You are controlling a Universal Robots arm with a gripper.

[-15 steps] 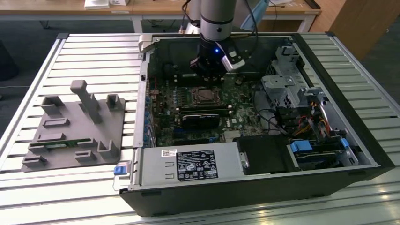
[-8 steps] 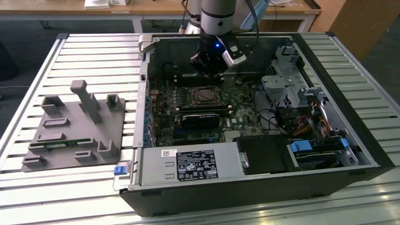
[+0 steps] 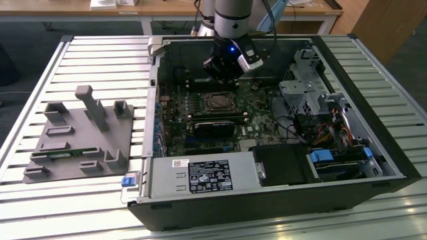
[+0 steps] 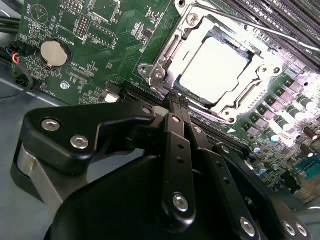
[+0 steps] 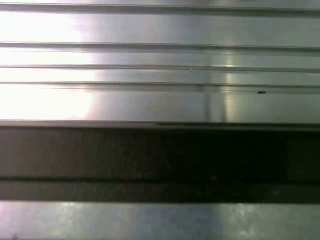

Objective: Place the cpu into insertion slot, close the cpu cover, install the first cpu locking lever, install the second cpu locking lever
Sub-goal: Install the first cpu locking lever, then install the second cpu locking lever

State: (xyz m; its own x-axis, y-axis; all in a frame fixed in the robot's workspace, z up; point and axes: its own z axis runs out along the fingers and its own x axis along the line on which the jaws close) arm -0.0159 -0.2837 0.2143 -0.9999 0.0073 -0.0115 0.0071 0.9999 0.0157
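The cpu (image 4: 212,67), a pale square chip, lies in the insertion slot (image 3: 218,102) on the green board inside the open computer case. The cpu cover (image 4: 167,57), a silvery metal frame, lies flat around the chip. A thin metal rod (image 4: 280,34) runs along one side of the socket. My gripper (image 4: 176,100) has its black fingers pressed together, tips right at the socket's near edge, and nothing shows between them. In the exterior view the gripper (image 3: 222,80) hangs just behind the socket.
A long black card (image 3: 217,125) sits in front of the socket, and a power supply (image 3: 200,175) beyond that. Drive cage (image 3: 307,95) and cables fill the exterior view's right. A grey fixture block (image 3: 80,135) stands on the slatted table (image 3: 100,55). Memory slots (image 4: 280,15) flank the socket.
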